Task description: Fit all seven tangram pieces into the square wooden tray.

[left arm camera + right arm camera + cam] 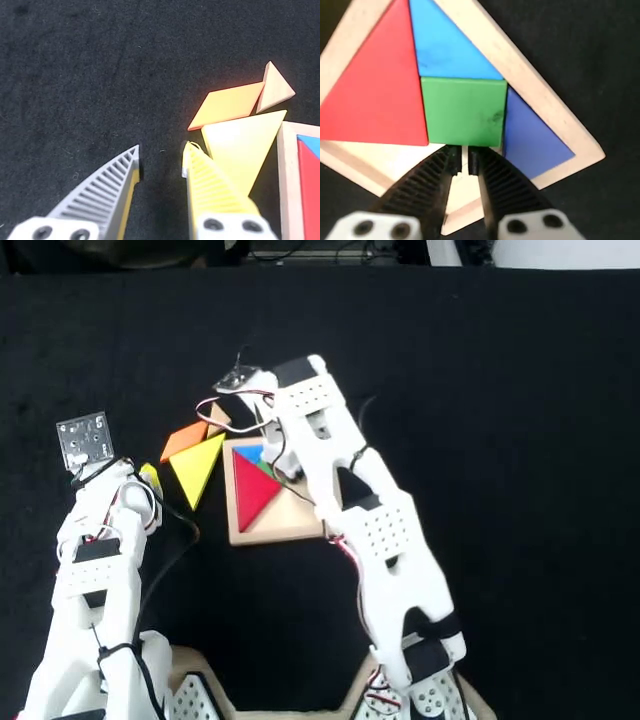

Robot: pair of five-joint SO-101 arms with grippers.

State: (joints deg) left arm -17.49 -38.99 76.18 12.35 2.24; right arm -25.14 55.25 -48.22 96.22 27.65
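1. Tray (288,524) on table (500,440), holding red triangle (252,492), blue triangle (447,50), green square (464,111) and dark-blue piece (532,135).
2. Yellow triangle (245,145), orange parallelogram (227,104) and wooden triangle (274,90) on table, just beside tray.
3. Left end effector (162,150): fingers apart, empty, one tip at yellow triangle's corner.
4. Right end effector (463,162): fingers almost together, empty, over bare tray floor next to green square.

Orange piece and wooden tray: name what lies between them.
The yellow triangle lies between the orange piece and the wooden tray, as the left wrist view shows.
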